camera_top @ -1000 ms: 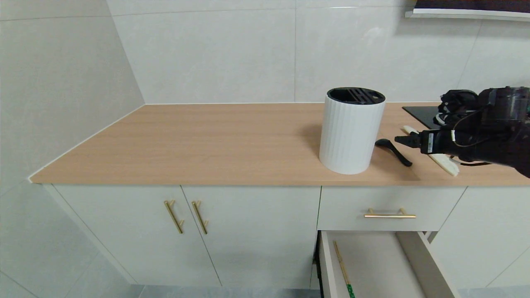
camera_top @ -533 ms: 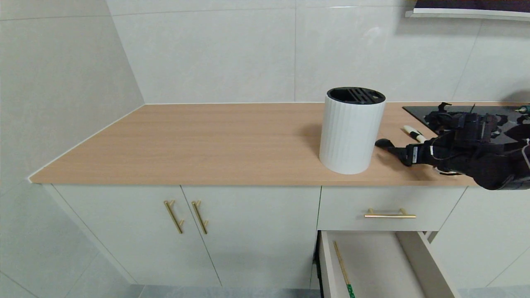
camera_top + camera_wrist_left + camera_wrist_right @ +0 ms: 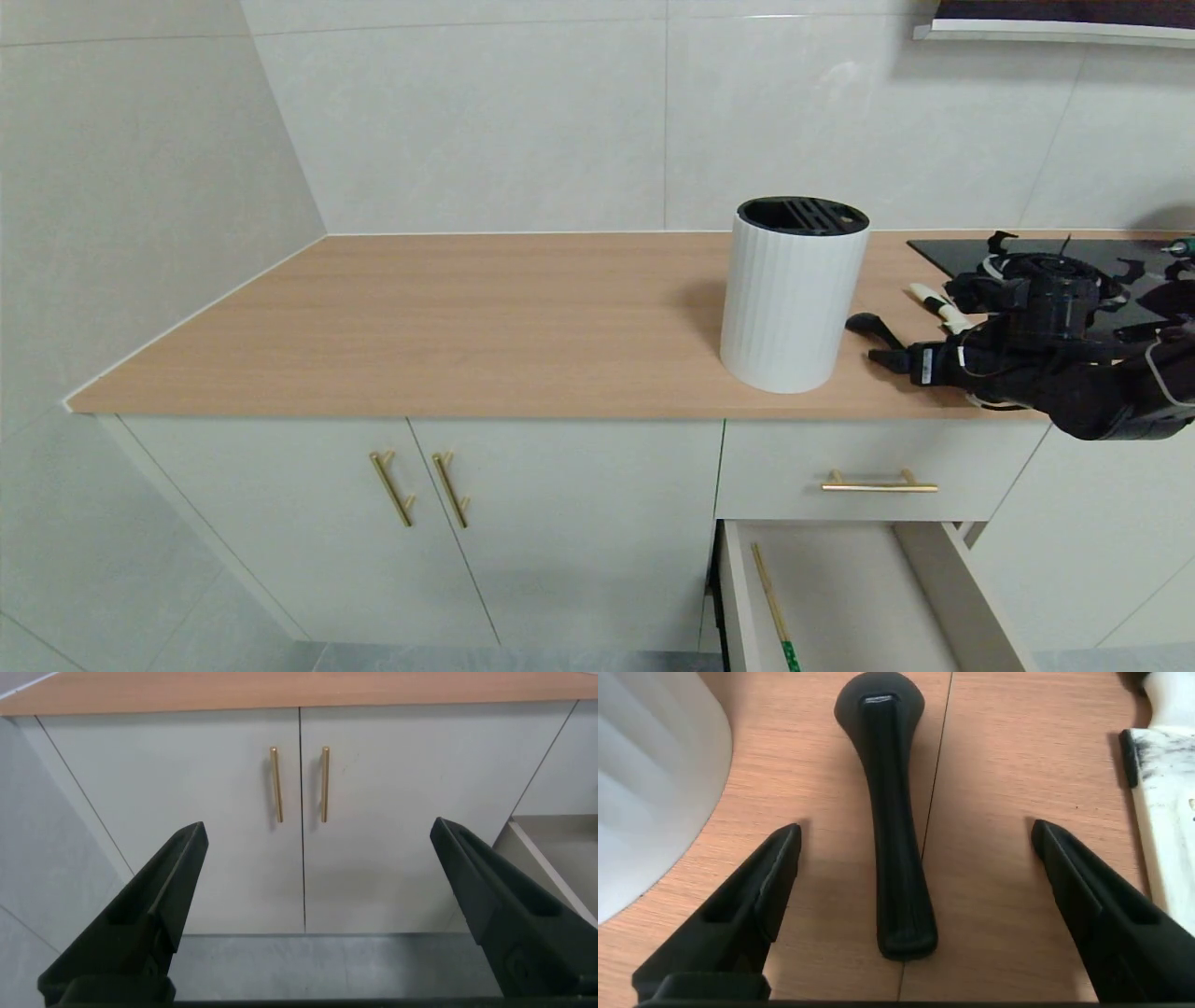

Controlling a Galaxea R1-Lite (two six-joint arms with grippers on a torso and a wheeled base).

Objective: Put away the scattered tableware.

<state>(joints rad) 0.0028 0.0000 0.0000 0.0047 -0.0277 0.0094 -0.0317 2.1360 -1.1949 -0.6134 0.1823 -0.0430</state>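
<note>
Black spoon (image 3: pixel 866 325) bracketed by the right gripper (image 3: pixel 913 838), not grabbed yet

The spoon is laid flat on the bench (image 3: pixel 467 317) at the right of the frame, just beside the white ribbed holder (image 3: pixel 790 299), and is straddled but not touched by the released right gripper. The left gripper (image 3: pixel 318 835) is held wide open too, faced at the cabinet doors (image 3: pixel 299 812).

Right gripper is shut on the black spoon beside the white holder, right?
No: the right gripper is open. The right wrist view shows its fingers spread either side of the black spoon, lying on the countertop beside the white holder.
</note>
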